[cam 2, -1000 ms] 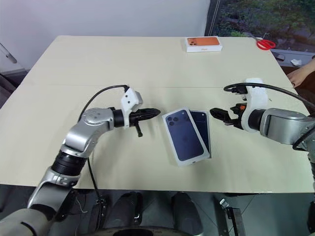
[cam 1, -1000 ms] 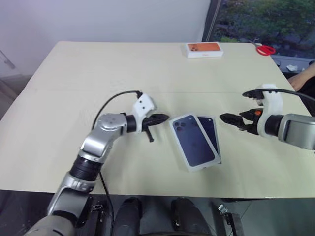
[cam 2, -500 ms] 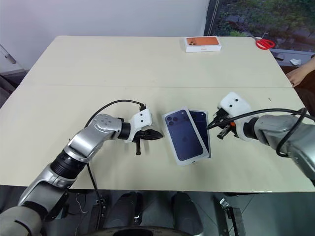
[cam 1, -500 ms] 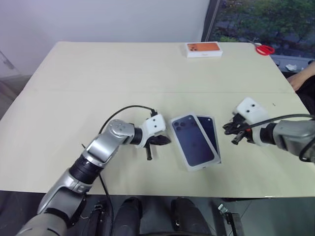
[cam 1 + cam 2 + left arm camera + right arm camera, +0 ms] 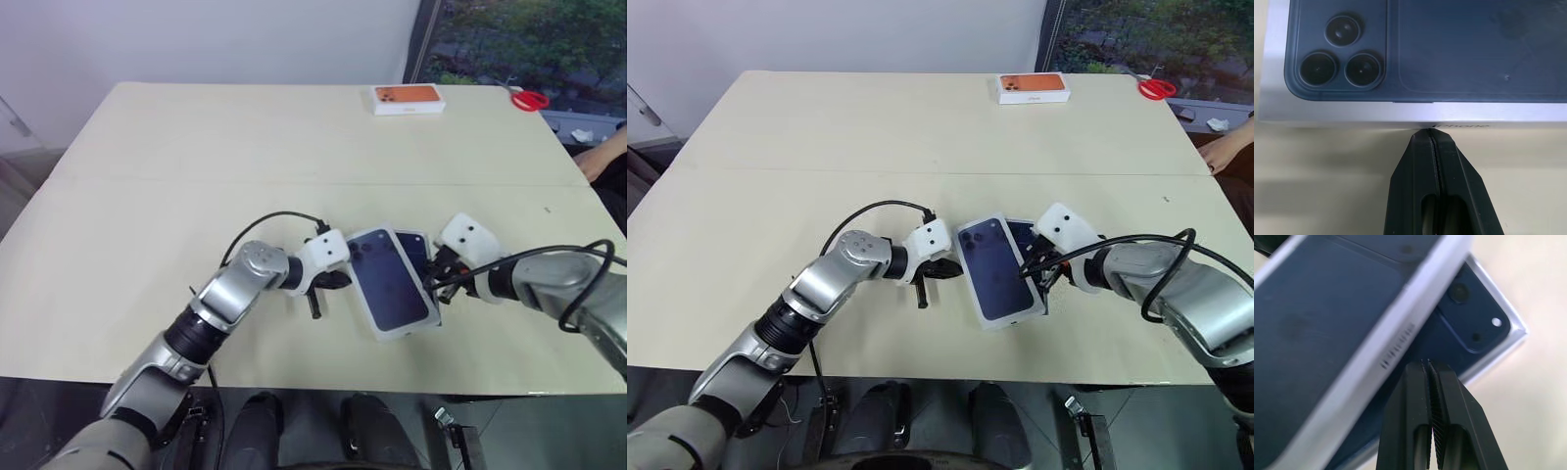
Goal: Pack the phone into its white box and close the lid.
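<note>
Both arms reach inward, left pincer (image 5: 1432,137) and right pincer (image 5: 1426,364) each clamped shut.

The lid (image 5: 994,270) lies skewed over the white box (image 5: 1039,294) holding the phone (image 5: 1027,240). The left gripper (image 5: 955,271), closed, sits at its nine o'clock; the right gripper (image 5: 1027,273), closed, at three o'clock.
</note>
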